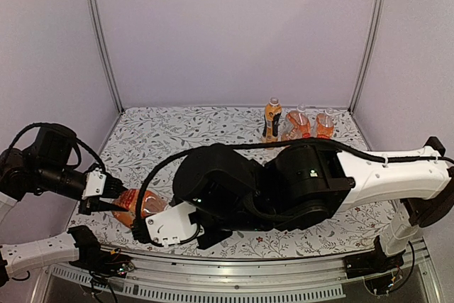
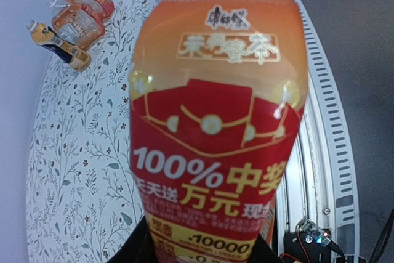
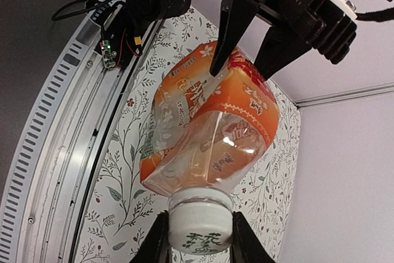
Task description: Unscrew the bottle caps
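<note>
pinching the white cap (image 3: 200, 223), not yet off, the right pincer (image 3: 200, 238) works on a red-labelled bottle (image 3: 203, 127) that the left pincer (image 3: 241, 69) grips over the surface's (image 1: 177, 133) near-left corner, while three more bottles (image 1: 298, 124) at the far right are likely left to do.

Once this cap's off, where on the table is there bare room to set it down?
Bare floral table at far left and centre, between the back wall and the right arm. Crowded: far right, where three bottles stand; near left, where the left gripper holds the red-labelled bottle and the right gripper its cap.
</note>
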{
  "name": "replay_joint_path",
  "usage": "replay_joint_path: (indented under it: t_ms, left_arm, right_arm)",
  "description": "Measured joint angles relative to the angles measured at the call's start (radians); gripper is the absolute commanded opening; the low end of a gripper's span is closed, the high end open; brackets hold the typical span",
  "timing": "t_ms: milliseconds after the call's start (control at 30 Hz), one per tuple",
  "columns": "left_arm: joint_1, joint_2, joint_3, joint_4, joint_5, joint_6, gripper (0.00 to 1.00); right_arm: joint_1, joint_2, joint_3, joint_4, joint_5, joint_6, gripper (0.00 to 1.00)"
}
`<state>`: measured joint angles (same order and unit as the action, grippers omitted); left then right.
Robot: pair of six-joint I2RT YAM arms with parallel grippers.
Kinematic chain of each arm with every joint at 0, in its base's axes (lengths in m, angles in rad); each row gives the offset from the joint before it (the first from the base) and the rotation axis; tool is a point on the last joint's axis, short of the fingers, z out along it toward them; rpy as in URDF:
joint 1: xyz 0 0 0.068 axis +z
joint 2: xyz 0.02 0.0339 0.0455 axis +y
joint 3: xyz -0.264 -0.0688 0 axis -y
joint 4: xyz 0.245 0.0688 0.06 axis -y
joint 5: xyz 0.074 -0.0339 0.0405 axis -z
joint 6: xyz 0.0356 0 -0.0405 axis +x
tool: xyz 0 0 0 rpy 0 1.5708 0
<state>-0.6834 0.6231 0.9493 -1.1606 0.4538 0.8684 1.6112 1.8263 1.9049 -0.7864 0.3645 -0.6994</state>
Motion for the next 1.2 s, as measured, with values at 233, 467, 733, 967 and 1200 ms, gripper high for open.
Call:
replay_joint_path:
  t_ms: [233,467,733,967,1200]
  left_arm:
    - [-0.001,0.000,0.000,0.006,-0.003,-0.011,0.02]
    - [-0.002,-0.004,-0.003,0.039,-0.025,-0.047,0.03]
    - [-0.002,-0.014,-0.056,0.258,-0.189,-0.125,0.05]
    - [-0.002,-0.015,-0.082,0.366,-0.309,-0.140,0.05]
    - [-0.002,-0.015,-0.093,0.396,-0.348,-0.140,0.05]
  right_arm:
    - [0.000,0.010,-0.017,0.046,0.064,-0.050,0.89]
    - [-0.011,0.012,-0.061,0.140,0.155,-0.011,0.99]
    - [-0.106,-0.068,-0.119,0.190,-0.020,0.297,0.98]
    - [-0.309,-0.112,-0.105,0.213,-0.207,0.888,0.80]
    - [-0.340,-0.096,-0.080,0.202,-0.310,1.212,0.59]
